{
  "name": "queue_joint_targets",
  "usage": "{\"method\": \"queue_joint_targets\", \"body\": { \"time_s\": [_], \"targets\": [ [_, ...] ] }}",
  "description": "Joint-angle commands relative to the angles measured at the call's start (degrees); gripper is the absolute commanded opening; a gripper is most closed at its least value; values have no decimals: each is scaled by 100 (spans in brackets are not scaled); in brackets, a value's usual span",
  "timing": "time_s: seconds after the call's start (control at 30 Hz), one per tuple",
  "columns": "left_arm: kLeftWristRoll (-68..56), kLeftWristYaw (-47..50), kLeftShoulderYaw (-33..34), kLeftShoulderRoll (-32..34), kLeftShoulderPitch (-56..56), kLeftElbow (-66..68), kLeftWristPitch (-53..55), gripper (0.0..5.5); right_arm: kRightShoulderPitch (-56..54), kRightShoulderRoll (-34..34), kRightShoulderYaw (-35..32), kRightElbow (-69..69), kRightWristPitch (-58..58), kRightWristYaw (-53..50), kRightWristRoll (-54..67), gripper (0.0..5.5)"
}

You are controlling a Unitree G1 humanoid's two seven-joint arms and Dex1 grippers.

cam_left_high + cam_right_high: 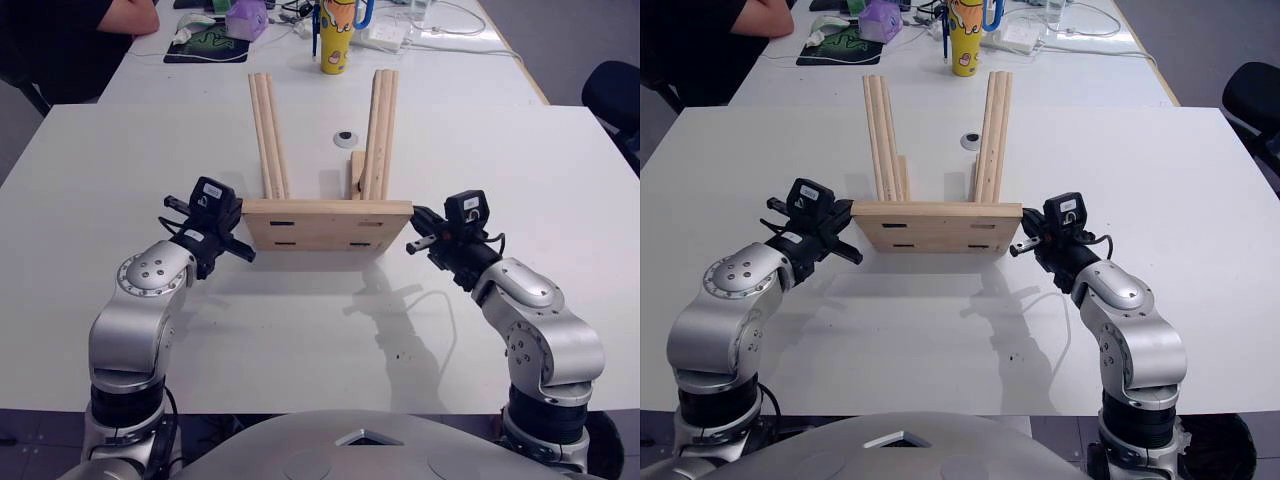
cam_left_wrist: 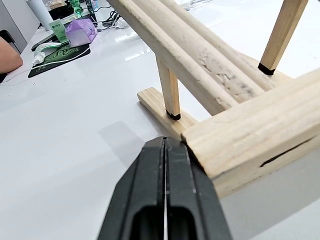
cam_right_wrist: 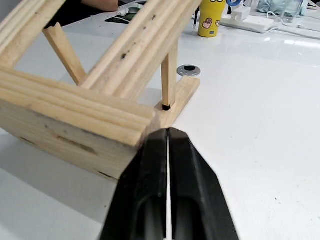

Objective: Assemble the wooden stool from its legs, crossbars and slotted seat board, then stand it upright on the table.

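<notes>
Nearest me, left gripper (image 1: 243, 248) and right gripper (image 1: 414, 243) have their jaws pressed together, tips at opposite ends of the slotted seat board (image 1: 936, 226). The wooden stool (image 1: 372, 160) lies on its side on the white bench (image 1: 100, 180), legs (image 1: 268, 130) pointing away. Beyond stands a yellow cup (image 1: 338, 45); I cannot tell its contents.

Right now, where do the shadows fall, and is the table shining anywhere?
Left eye view: soft grey shadows lie on the table on the robot's side of the stool. Left wrist view: pale glare streaks the glossy table beside the stool. Right wrist view: the table gleams brightest at its far side.
</notes>
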Motion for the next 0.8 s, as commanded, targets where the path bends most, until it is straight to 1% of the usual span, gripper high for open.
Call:
{"method": "queue_joint_targets", "body": {
  "time_s": [0.03, 0.07, 0.17, 0.23, 0.37, 0.47, 0.57, 0.63, 0.8],
  "targets": [
    [48, -48, -701, 52, 231, 295, -985, 0, 107, 106, 544, 114, -697, 76, -10, 2],
    [198, 37, -735, 106, 343, 397, -1257, 0, 214, 95, 541, 199, -890, 8, -136, 2],
    [978, 969, -548, 64, 930, 987, -2946, 0, 774, 179, 222, 988, -2282, -541, -843, 2],
    [1197, 1285, -508, 36, 1205, 1395, -3711, 0, 974, 273, 113, 1445, -2949, -686, -989, 2],
    [1262, 1603, -503, -173, 1238, 2741, -4905, 0, 864, 451, 309, 2500, -3883, -743, -1154, 2],
    [1380, 1673, -638, -295, 1046, 3609, -5442, 0, 554, 536, 492, 3325, -4359, -717, -1294, 2],
    [1400, 1615, -770, -427, 882, 4143, -5718, 0, 366, 642, 563, 3839, -4653, -625, -1248, 2],
    [1378, 1574, -774, -481, 861, 4307, -5798, 0, 300, 671, 635, 3894, -4736, -575, -1247, 2],
    [1331, 1237, -963, -559, 833, 4187, -5708, 0, 333, 714, 839, 3697, -4527, -407, -1208, 2]
  ]
}}
